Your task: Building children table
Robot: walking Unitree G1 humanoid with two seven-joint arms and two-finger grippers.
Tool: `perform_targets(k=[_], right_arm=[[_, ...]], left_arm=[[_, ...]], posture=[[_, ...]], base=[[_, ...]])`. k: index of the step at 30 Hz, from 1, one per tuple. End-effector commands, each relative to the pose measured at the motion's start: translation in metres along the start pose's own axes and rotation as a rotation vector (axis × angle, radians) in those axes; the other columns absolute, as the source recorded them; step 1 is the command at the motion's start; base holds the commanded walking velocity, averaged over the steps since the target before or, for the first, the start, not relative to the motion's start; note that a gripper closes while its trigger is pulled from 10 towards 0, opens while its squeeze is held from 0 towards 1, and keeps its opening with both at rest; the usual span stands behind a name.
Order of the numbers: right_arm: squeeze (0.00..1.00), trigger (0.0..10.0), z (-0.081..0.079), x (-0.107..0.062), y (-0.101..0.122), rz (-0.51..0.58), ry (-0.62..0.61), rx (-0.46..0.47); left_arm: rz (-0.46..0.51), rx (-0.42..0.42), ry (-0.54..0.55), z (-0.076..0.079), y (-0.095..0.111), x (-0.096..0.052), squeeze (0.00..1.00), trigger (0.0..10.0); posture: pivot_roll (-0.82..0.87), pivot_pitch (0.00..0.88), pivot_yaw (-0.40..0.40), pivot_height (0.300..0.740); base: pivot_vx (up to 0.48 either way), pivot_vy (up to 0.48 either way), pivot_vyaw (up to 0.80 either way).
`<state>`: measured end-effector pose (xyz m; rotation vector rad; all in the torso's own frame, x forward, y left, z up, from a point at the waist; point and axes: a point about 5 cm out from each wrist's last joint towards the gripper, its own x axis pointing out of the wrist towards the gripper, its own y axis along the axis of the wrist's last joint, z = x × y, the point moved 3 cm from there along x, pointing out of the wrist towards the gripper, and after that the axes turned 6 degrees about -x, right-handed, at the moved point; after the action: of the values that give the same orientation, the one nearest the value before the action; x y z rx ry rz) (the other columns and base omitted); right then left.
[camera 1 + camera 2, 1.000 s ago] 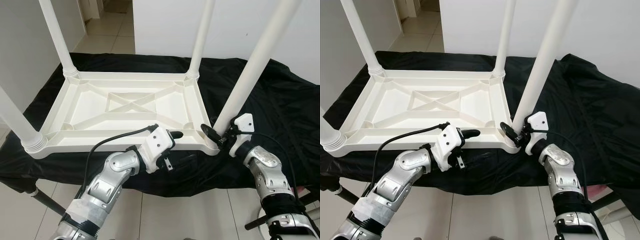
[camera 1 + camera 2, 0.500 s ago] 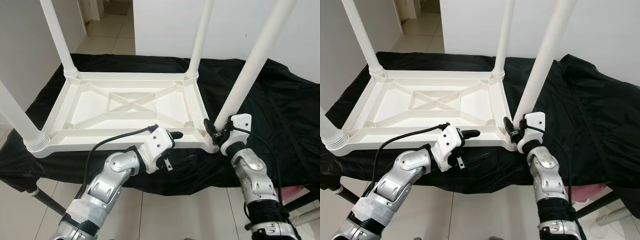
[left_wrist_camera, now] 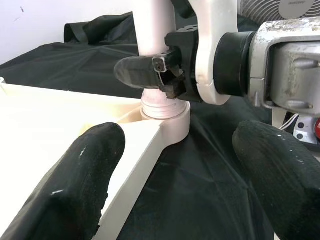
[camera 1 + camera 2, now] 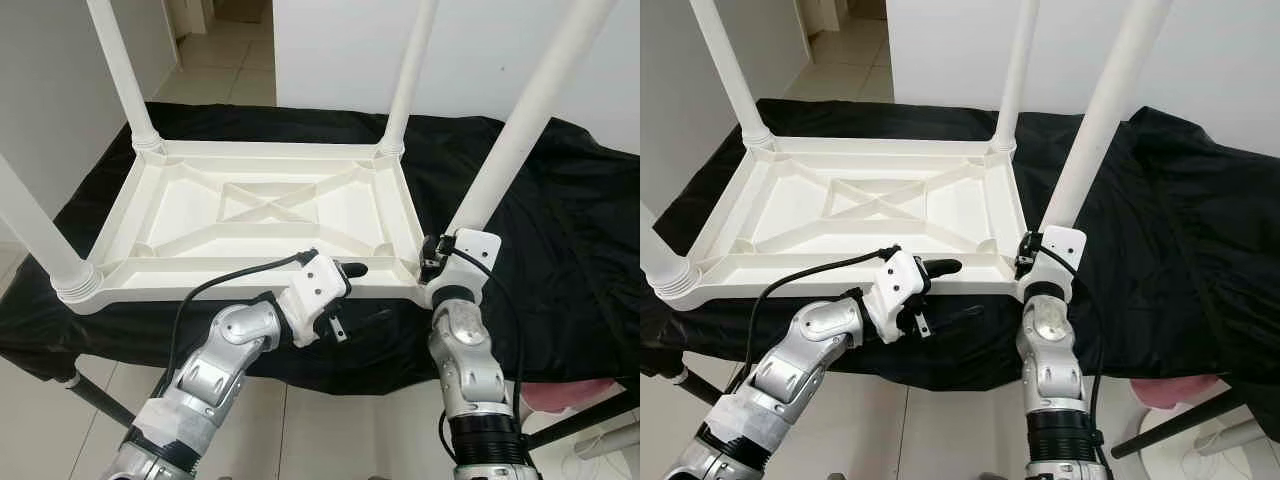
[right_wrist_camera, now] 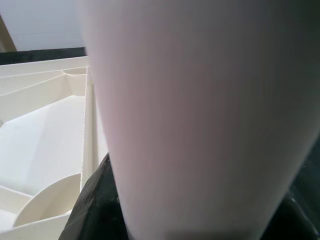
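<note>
A white plastic children's table (image 4: 250,272) lies upside down on a black cloth, its legs pointing up. My right gripper (image 4: 432,262) is at the base of the near right leg (image 4: 510,140), shut on it just above the socket. In the right wrist view that leg (image 5: 200,100) sits between the black fingers (image 5: 95,200). My left gripper (image 4: 344,300) is open at the table's front rim. In the left wrist view its fingers (image 3: 85,175) stand wide apart, facing the leg (image 3: 155,30) and the right gripper's finger (image 3: 145,70).
The black cloth (image 4: 560,220) covers a low stand and hangs over its edges. Three other legs rise at the far left (image 4: 125,80), far right (image 4: 410,80) and near left (image 4: 35,235). White walls are behind, and tiled floor lies below.
My right arm has swung inward. Its gripper, already around the near right leg's base a second ago, has turned about the leg. The left gripper has stayed put.
</note>
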<state>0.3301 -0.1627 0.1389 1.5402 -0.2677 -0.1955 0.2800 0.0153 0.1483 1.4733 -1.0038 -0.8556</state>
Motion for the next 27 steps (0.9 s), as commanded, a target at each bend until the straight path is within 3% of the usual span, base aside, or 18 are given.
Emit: perform_targets(k=[1,11,15,16,27], right_arm=[[0.00,10.0,0.002,-0.001,-0.008,-0.049,-0.027,0.019],[0.00,10.0,0.006,-0.003,-0.004,-0.032,-0.032,0.024],[0.00,10.0,0.015,0.000,-0.003,-0.009,-0.059,-0.025],[1.00,10.0,0.014,-0.001,-0.001,0.009,-0.028,0.002],[1.00,10.0,0.015,-0.006,0.006,0.070,0.052,0.033]], left_arm=[[-0.011,-0.004,-0.016,0.002,-0.003,0.000,0.00,10.0],[-0.010,0.001,-0.018,0.002,-0.002,0.000,0.00,10.0],[-0.010,0.003,-0.014,0.003,-0.004,-0.001,0.00,10.0],[-0.009,0.003,-0.012,0.002,-0.004,-0.002,0.00,10.0],[-0.005,0.008,-0.005,0.002,-0.002,-0.003,0.00,10.0]], posture=[[-0.07,0.000,-0.009,0.740],[-0.07,0.000,-0.007,0.740],[-0.07,0.000,-0.009,0.740],[-0.07,0.000,-0.009,0.740],[-0.07,0.000,-0.010,0.740]], base=[[0.000,0.000,0.00],[0.000,0.000,0.00],[0.000,0.000,0.00],[0.000,0.000,0.00],[0.000,0.000,0.00]])
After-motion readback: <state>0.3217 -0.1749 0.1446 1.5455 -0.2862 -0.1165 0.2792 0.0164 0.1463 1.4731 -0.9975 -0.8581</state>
